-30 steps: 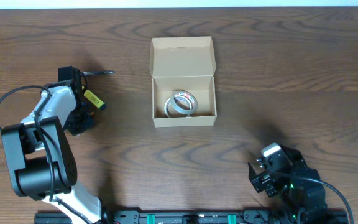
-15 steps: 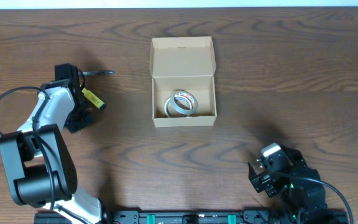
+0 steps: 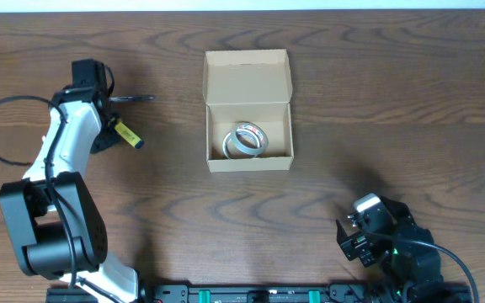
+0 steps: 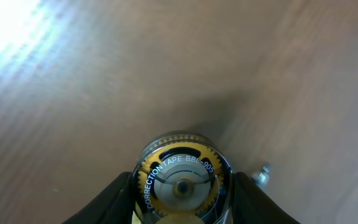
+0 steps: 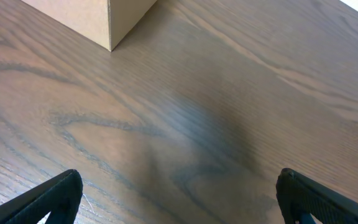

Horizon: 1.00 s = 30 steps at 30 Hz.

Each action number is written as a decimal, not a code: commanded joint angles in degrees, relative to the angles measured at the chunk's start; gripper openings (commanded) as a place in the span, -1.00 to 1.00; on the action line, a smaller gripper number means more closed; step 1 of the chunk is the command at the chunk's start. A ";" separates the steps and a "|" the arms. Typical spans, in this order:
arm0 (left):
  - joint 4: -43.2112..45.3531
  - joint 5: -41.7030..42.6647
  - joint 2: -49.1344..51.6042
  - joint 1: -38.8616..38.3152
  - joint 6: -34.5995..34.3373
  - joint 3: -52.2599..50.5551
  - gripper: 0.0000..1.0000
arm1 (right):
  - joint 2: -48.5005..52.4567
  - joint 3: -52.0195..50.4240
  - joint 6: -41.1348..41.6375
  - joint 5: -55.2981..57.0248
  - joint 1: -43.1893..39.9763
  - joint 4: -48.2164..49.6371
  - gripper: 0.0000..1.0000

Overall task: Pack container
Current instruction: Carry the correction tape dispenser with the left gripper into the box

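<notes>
The container (image 3: 249, 156) is an open tan cardboard box at the table's middle, its lid flap (image 3: 247, 76) folded back. A roll of clear tape (image 3: 247, 139) lies inside it. My left gripper (image 3: 118, 132) is left of the box and is shut on a yellow correction tape dispenser (image 3: 128, 135). In the left wrist view the dispenser (image 4: 182, 183) sits between both fingers of the left gripper (image 4: 182, 202). My right gripper (image 3: 354, 240) is open and empty near the front right. In the right wrist view, the right gripper (image 5: 179, 202) has only bare wood between its fingers.
A thin dark item (image 3: 133, 98) lies on the table just beyond the left gripper. A corner of the box (image 5: 98, 18) shows at the top left of the right wrist view. The table is brown wood (image 3: 377, 101).
My left arm has swung toward the far edge of the table, with the correction tape lifted and carried along in its grip. The right arm has not moved.
</notes>
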 commanded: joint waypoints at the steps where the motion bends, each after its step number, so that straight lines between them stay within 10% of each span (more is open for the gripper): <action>1: -0.28 -1.66 -1.55 -1.38 4.00 2.91 -0.27 | -0.24 -0.09 0.13 0.37 -0.50 0.09 0.99; 30: -0.26 3.54 -1.53 -22.32 20.11 18.14 -0.18 | -0.24 -0.09 0.13 0.37 -0.50 0.09 0.98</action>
